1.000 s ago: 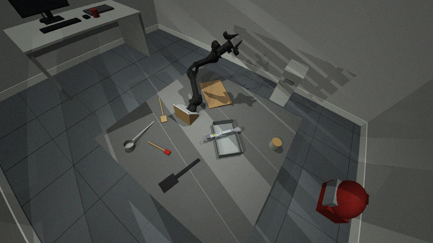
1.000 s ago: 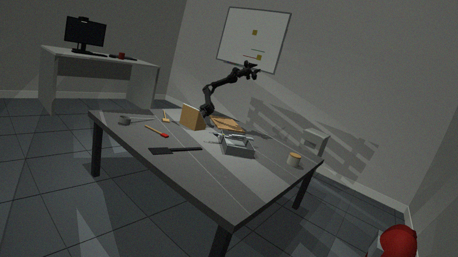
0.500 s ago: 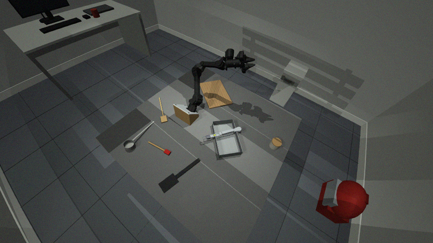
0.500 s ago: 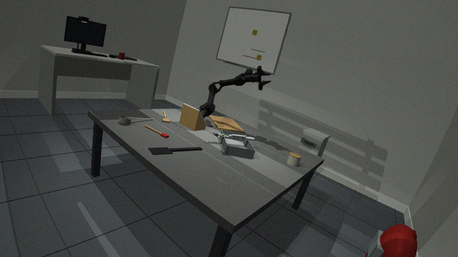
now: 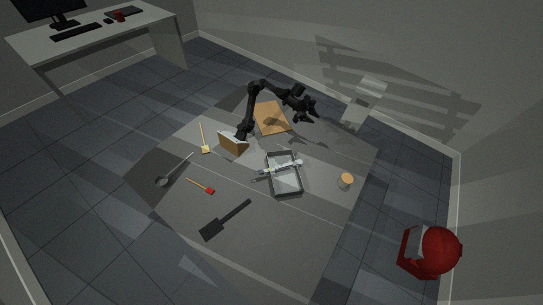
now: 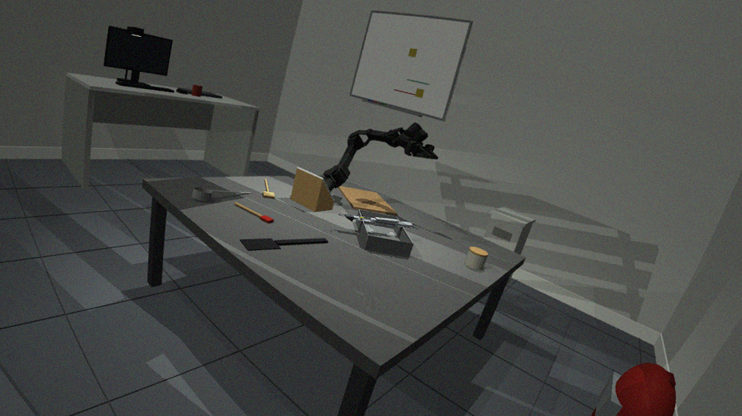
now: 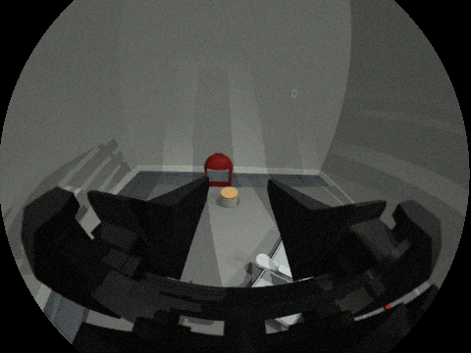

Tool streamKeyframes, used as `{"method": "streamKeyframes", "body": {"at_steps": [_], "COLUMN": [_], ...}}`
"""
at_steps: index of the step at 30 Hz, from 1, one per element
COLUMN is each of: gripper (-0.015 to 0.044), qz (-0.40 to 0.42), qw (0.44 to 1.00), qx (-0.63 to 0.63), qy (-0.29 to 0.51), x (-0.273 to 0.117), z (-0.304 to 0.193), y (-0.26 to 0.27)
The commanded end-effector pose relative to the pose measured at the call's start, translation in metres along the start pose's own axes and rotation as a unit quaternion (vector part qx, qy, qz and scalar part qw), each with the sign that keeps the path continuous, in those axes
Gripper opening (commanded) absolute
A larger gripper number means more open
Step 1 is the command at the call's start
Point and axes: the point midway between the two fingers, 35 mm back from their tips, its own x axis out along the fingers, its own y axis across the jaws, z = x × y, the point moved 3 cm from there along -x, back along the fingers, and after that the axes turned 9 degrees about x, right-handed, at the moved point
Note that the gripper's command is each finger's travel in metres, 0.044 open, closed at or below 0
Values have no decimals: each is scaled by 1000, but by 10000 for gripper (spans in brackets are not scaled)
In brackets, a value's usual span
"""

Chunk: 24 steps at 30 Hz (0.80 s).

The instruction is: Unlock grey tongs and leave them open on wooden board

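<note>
The grey tongs (image 5: pixel 284 165) (image 6: pixel 388 220) (image 7: pixel 263 261) lie closed across the roasting tin (image 5: pixel 288 195) (image 6: pixel 384 246), with the hinge end and a small yellow mark past one side and the pale rounded end past the other. The wooden board (image 5: pixel 265 110) (image 6: pixel 356 196) lies flat behind the tin, with nothing on it but the arm's shadow. My gripper (image 5: pixel 316 119) (image 6: pixel 436 156) (image 7: pixel 238 182) is open and empty, in the air well above the table, to the right of the board in the top view. The tongs are low in the wrist view, partly behind a finger.
A lidded jar (image 5: pixel 345 180) (image 6: pixel 476 258) (image 7: pixel 229 197) stands right of the tin. A tan block (image 5: pixel 232 144) (image 6: pixel 311 192) stands by the arm's base. A ladle (image 5: pixel 162 181), a red brush (image 5: pixel 210 190), a yellow brush (image 5: pixel 205 148) and a black spatula (image 5: pixel 212 228) lie to the left.
</note>
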Motion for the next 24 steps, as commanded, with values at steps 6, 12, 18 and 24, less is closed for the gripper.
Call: {"method": "streamKeyframes", "body": {"at_steps": [6, 12, 18, 24], "gripper": [260, 260, 260, 260], "qz": [-199, -331, -456, -517], "qw": [897, 748, 548, 418], "qx": [382, 568, 701, 746], "qy": [96, 85, 25, -29], "x": [30, 26, 7, -9], "z": [-75, -122, -168, -193], "y": [-105, -158, -202, -221]}}
